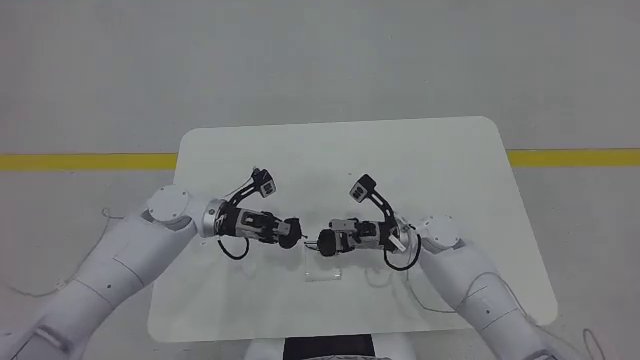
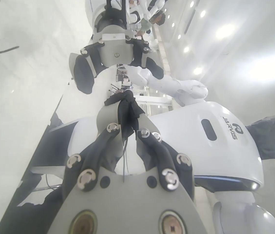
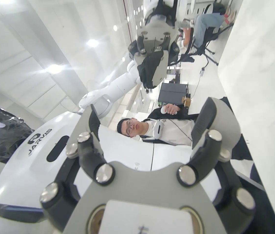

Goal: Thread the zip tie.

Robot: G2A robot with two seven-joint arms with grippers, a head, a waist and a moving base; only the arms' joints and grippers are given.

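Left pincer (image 2: 124,108) was pressed together, pinching the zip tie (image 2: 124,157), whose thin black strip ran back from between the fingertips toward the pincer's palm. Frayed black padding (image 2: 128,115) on those tips hid the front end of the tie, so I could not tell where its head sat. Facing it, tip to tip and near, the right pincer (image 3: 152,113) stood spread with nothing between its fingers. Both hovered above the table (image 1: 450,160), and a clear plastic piece (image 1: 322,276) lay on it below the gap between them.

Several things could have gone wrong from there. The strip looked limp and narrow, so closing the right pincer a little off line would likely have missed it or bent it aside. With the tie's end hidden by the padding, aiming tail into head would have been guesswork. A loose pinch could have let the tie slip and fall. The tips were close enough to knock together.

Counted: more than one zip tie, two pincers, one clear plastic piece, one table.
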